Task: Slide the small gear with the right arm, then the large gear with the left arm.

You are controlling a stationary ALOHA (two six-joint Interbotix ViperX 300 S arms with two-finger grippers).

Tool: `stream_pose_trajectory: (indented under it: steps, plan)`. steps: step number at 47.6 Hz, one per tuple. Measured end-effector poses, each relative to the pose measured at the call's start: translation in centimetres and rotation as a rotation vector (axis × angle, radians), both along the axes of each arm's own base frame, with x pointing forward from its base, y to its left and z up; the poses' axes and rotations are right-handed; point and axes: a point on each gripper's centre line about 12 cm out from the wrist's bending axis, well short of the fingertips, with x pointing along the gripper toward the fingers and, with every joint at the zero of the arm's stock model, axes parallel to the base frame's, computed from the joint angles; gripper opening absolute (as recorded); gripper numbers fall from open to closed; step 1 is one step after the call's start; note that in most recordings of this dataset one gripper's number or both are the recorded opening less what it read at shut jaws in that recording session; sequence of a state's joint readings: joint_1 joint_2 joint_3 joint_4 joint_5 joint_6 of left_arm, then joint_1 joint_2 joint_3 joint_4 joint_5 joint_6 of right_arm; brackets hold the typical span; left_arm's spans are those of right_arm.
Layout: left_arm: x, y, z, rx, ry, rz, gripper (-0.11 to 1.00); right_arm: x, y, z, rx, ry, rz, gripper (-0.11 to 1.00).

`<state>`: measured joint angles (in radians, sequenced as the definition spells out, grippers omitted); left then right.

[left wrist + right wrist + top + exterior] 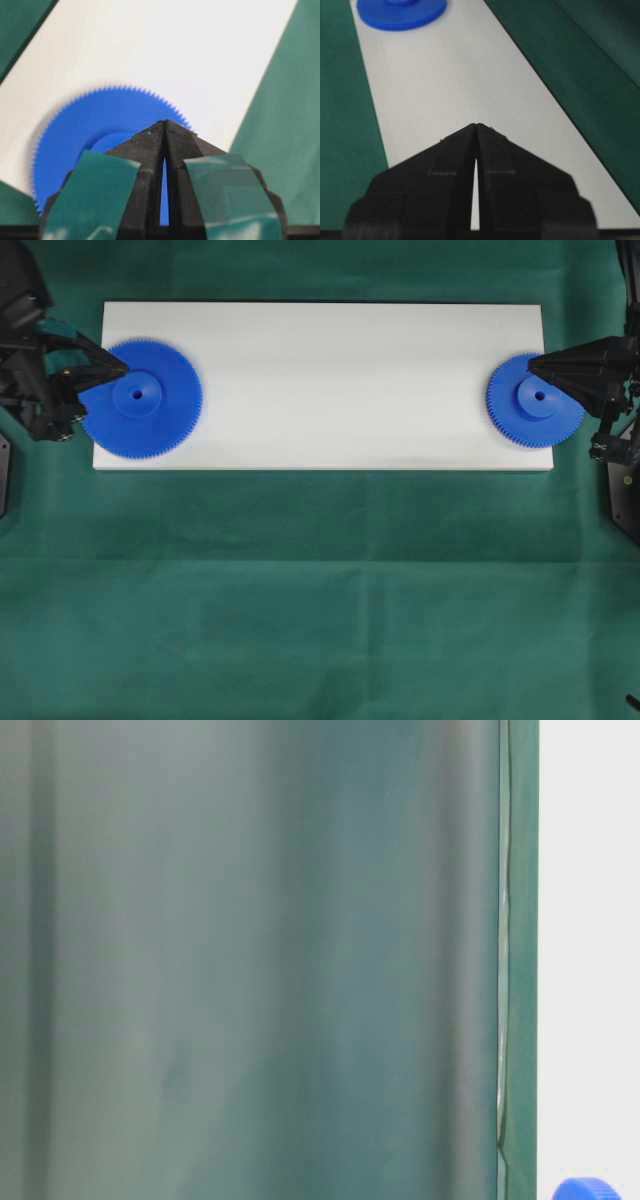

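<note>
White board [330, 380] on green cloth [300, 590]

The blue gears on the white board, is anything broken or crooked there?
Nothing stands out. The larger bright blue plastic toothed gear lies flat at the left end of the white rectangular board, the smaller bright blue toothed gear flat at the right end. Neither looks chipped. Both overhang the board's edges slightly.

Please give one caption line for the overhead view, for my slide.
Closed left gripper and right gripper poised over large gear and small gear.
</note>
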<state>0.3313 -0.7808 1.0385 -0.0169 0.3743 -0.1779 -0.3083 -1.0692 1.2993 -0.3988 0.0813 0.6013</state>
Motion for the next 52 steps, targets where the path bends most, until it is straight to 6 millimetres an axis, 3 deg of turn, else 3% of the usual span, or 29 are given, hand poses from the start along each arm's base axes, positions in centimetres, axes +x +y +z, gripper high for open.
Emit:
stream_pose_trajectory:
  steps: [33, 52]
  plan:
    - [0.3, -2.0, -0.4, 0.026, -0.095, -0.091, 0.00, 0.0, 0.0, -0.1, 0.002, 0.002, 0.002, 0.50]
    - [1.0, -3.9, -0.2, 0.054, -0.216, -0.182, 0.00, 0.4, 1.5, 0.0, 0.000, 0.000, 0.094, 0.50]
